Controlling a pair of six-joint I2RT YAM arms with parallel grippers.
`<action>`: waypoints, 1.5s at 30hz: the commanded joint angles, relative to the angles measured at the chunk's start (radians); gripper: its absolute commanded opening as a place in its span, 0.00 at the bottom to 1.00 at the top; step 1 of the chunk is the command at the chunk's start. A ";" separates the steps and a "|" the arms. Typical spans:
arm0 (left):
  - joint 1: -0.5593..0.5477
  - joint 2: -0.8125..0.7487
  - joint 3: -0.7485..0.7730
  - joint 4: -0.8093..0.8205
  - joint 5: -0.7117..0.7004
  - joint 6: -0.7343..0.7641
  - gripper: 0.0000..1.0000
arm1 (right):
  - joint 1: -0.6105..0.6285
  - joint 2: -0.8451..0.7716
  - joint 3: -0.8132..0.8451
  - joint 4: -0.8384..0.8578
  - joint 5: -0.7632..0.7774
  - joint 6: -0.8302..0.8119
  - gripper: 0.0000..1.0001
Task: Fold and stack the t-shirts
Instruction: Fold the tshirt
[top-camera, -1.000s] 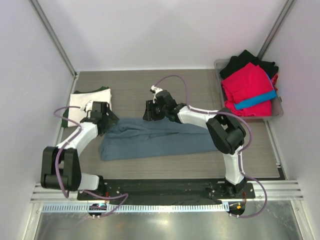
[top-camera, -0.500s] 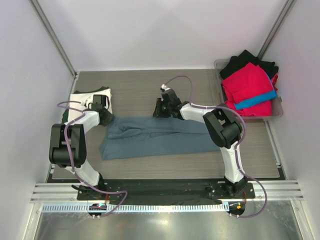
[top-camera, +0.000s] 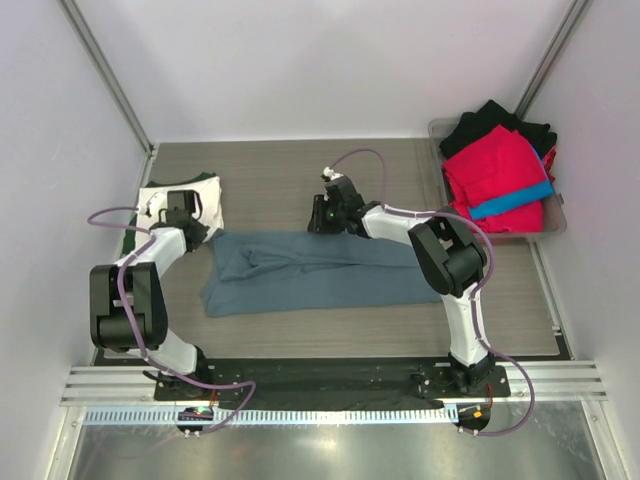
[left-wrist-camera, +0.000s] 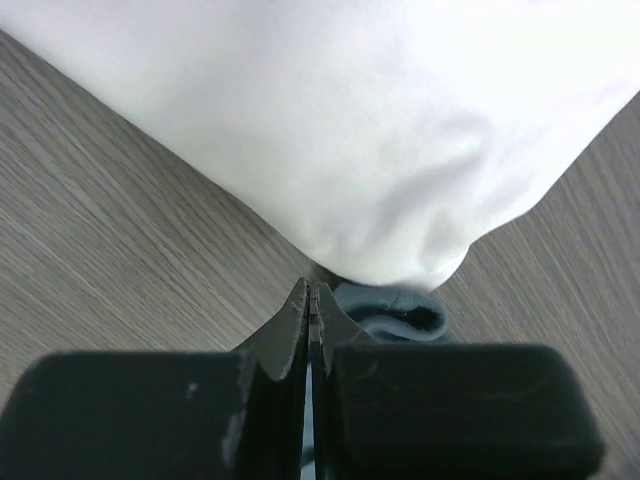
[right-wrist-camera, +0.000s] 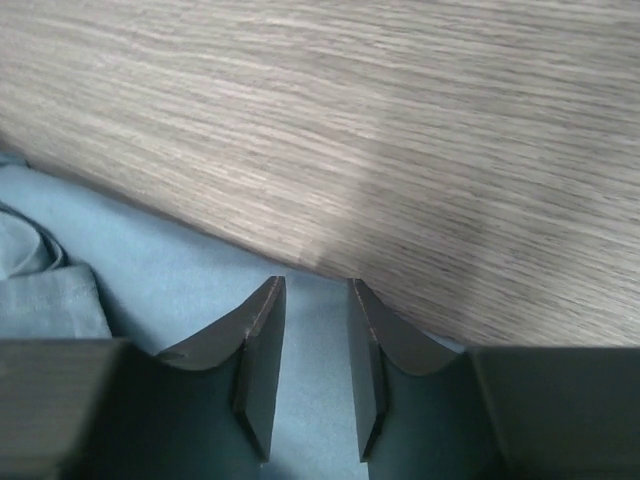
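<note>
A slate blue-grey t-shirt (top-camera: 320, 272) lies roughly folded across the middle of the table. My left gripper (top-camera: 193, 232) is at its back left corner, jaws pressed together (left-wrist-camera: 312, 290). A thin sliver of blue cloth shows between them, and a bunched fold of the shirt (left-wrist-camera: 400, 312) lies right beside the tips. Just beyond it is the folded cream-white t-shirt (left-wrist-camera: 380, 130) (top-camera: 205, 195), lying on a dark green one (top-camera: 128, 243). My right gripper (top-camera: 322, 218) is low over the blue-grey shirt's far edge (right-wrist-camera: 150, 270), jaws apart (right-wrist-camera: 317, 290) with cloth beneath them.
A grey bin (top-camera: 555, 215) at the back right holds red (top-camera: 495, 175), black (top-camera: 490, 120) and bright blue (top-camera: 510, 200) shirts. Walls close in the table on the left, back and right. Bare wood shows beyond the blue-grey shirt.
My left gripper has moved back and left to the blue-grey shirt's corner and shut there. The right gripper shifted slightly right along the far edge and its jaws narrowed. The shirt's top edge has spread flatter.
</note>
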 joint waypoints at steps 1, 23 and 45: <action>0.011 -0.038 -0.010 0.017 -0.046 -0.003 0.00 | 0.035 -0.068 0.022 -0.012 -0.032 -0.089 0.41; -0.064 -0.049 -0.033 0.086 0.179 0.014 0.25 | 0.259 0.090 0.281 -0.065 -0.126 -0.246 0.50; -0.116 0.230 0.127 -0.021 0.115 0.054 0.29 | 0.274 -0.302 -0.278 0.191 -0.171 -0.171 0.04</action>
